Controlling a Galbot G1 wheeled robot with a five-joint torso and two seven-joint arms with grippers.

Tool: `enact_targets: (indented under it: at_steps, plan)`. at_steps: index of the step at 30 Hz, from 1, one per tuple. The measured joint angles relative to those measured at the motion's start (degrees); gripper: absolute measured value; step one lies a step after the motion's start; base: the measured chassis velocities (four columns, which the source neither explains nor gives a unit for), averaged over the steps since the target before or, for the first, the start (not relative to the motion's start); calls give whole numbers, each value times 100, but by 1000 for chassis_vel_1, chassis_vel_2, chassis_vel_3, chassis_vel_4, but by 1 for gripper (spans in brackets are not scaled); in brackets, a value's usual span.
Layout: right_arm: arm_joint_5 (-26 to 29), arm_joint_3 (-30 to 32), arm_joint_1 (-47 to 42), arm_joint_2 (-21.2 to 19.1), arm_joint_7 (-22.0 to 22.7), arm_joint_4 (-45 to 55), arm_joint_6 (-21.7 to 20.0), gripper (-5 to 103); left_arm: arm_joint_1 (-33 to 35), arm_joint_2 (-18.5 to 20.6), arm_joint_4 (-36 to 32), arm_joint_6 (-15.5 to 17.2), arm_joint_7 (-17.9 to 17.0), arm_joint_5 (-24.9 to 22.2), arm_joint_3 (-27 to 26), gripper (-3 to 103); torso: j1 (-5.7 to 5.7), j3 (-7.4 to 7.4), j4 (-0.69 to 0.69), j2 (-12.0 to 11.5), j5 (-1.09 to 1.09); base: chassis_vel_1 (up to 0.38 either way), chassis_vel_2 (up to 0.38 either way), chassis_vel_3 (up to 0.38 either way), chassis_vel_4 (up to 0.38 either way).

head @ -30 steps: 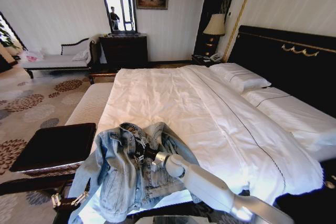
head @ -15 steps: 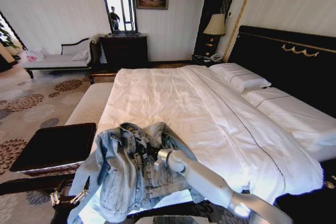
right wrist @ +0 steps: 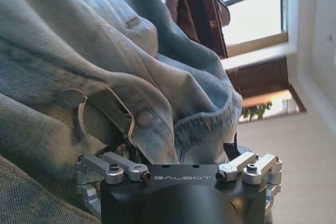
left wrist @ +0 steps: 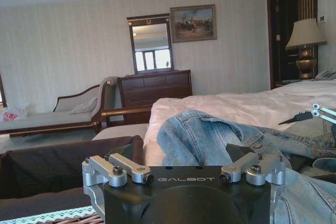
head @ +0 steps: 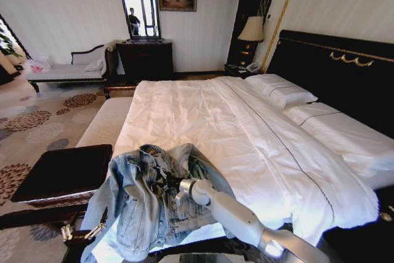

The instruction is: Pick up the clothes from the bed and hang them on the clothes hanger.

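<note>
The jacket [head: 151, 198] lies rumpled at the foot corner of the bed [head: 203, 121], and the right gripper [head: 167, 184] is pressed in at its button front, denim folds bunched against its fingers; it is wide open and has not closed on the cloth. The left gripper [head: 79, 233] waits low beside the bed, also wide open. To pick cleanly, the right gripper should probably pinch one thick fold near the collar, not a loose layer, and lift straight so the sleeves fall free.

Soft daylight; window [right wrist: 257, 17] glare (right wrist view) overexposed.
</note>
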Motion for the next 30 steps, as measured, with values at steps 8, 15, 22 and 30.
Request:
enact_targets:
  at_steps: [8,15,22,30]
  plan:
    - [-418,106,58,-186,-116,122,174,100,5,-26,-29,-5,-7,-8,-11,100,-1,0,-2,1,-1,0,0,0,0]
    - [-418,151,25,251,2,-368,113,100,-27,37,-54,21,-14,-87,8,100,-1,0,0,1,0,0,0,0,0]
    - [-198,275,-25,448,192,-647,30,100,-17,52,-97,32,-18,-140,-26,100,-1,0,0,1,0,0,0,0,0]
    - [1160,374,46,214,497,-392,-401,100,-10,47,-130,44,-20,-191,-20,100,-1,0,0,1,0,0,0,0,0]
